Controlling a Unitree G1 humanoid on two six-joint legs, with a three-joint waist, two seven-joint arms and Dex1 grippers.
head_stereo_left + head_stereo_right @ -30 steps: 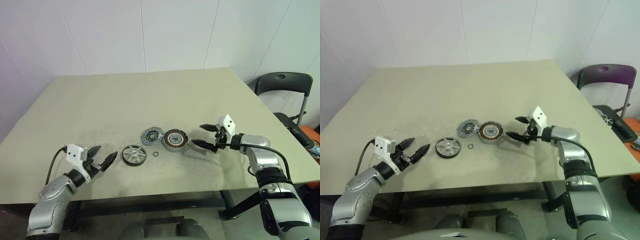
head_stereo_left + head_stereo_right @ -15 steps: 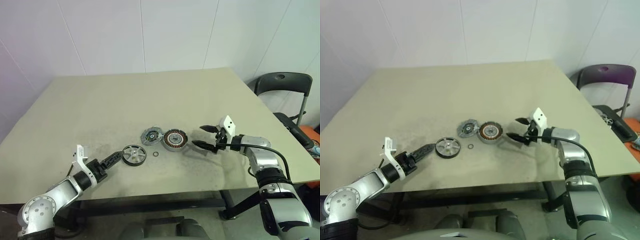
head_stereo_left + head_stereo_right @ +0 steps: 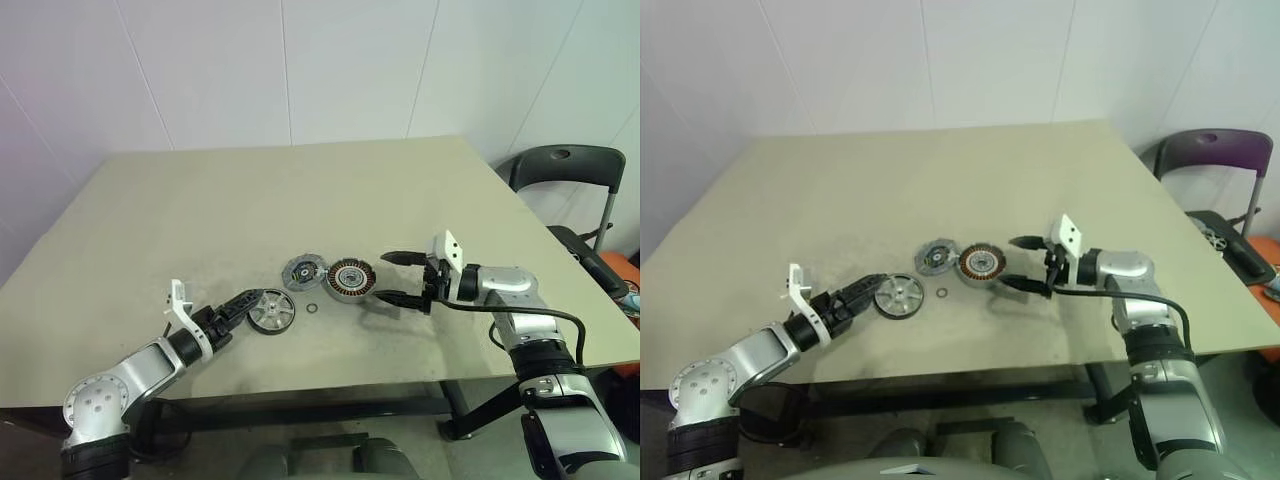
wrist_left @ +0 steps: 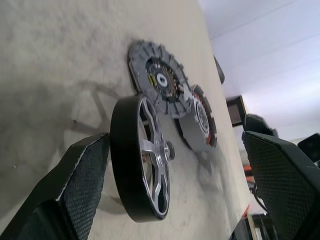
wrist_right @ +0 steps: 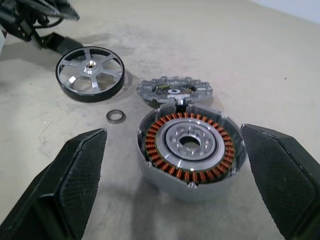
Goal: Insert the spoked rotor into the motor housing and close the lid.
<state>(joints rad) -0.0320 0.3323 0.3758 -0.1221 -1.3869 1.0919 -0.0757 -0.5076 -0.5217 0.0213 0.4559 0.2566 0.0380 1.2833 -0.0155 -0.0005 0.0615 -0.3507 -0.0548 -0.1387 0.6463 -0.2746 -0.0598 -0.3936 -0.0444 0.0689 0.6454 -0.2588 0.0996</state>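
Your left gripper (image 3: 243, 305) sits low over the table (image 3: 300, 190) with its jaws spread wide, tips right at the far-left edge of the spoked rotor (image 3: 270, 310); from the left wrist view one finger (image 4: 75, 190) stands just beside the rotor's dark rim, but you can't tell whether it touches. The rotor lies flat on the table, nothing pinched. Your right gripper (image 3: 392, 277) is level, pointing left, jaws spread wide too, and it's just right of the motor housing (image 3: 350, 279), which shows between the two fingers in the right wrist view, not gripped. The lid (image 3: 303, 271) lies flat, touching the housing's left side. A small thin ring (image 3: 312, 308) rests on the table between rotor and housing, apart from both.
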